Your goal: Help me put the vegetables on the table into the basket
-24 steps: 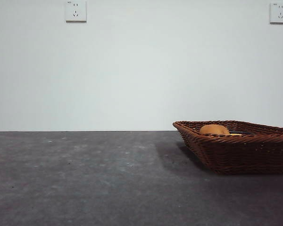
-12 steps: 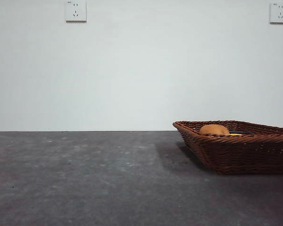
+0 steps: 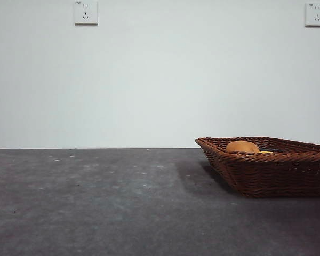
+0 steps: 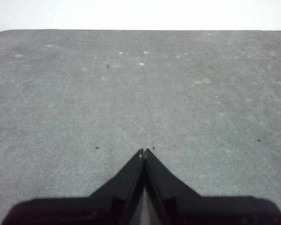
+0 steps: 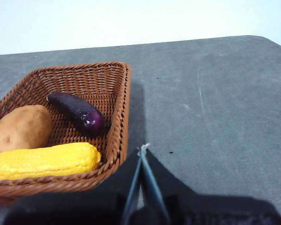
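Nothing has moved since the earlier frames: from the front, the basket (image 3: pixel 272 166) sits in the same spot at the right of the table (image 3: pixel 96 202), with the top of the potato (image 3: pixel 242 146) just showing above its braided rim. No arm enters that view. Seen from the right wrist, all three vegetables lie inside the basket: the potato (image 5: pixel 21 129) against one side, the eggplant (image 5: pixel 77 112) beside it toward the middle, and the corn (image 5: pixel 42 161) lying lengthwise along the nearest wall. The right gripper (image 5: pixel 141 151) hangs above bare table just beside the basket, jaws pressed together and holding nothing. The left gripper (image 4: pixel 144 152) is likewise closed and empty, over a bare stretch of table well apart from the basket. No vegetable is visible on the table in any view. My judgement is that the loading step is complete and the task is at its end. The next move calls only for both arms to stay clear of the basket; no further pick appears to be needed.
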